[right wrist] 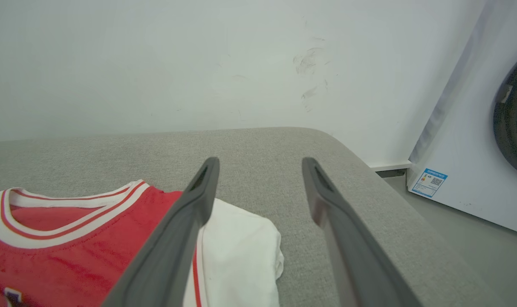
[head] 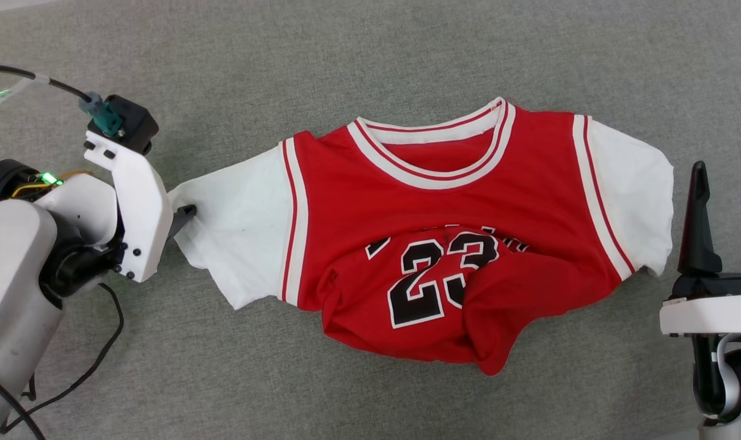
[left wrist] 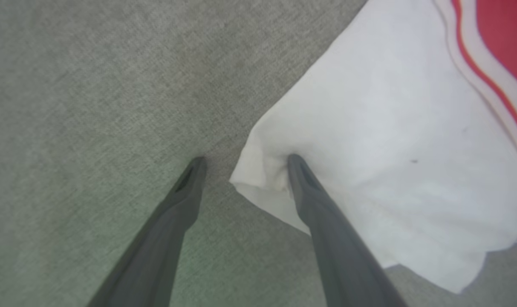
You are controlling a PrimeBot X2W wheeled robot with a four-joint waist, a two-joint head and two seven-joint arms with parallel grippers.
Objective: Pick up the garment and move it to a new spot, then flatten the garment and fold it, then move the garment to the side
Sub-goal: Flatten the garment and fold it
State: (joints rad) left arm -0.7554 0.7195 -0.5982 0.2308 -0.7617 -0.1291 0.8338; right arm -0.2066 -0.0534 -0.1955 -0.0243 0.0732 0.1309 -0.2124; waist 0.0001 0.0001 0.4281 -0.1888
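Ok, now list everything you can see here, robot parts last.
garment: one, red with white sleeves, on the grey surface, lower part bunched.
grey surface: one, fabric-covered, under the garment.
wall: one, white, behind the surface.
appliance: one, white with round dark door, right of the surface.
cable: one, black, lower left of the head view.
left fingers: two, dark, open, one tip on a white sleeve's edge.
right fingers: two, dark, open, beside the other sleeve.

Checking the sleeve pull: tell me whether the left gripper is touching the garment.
Touching. In the left wrist view, one finger of the open left gripper presses into the white sleeve edge of the garment, dimpling it.
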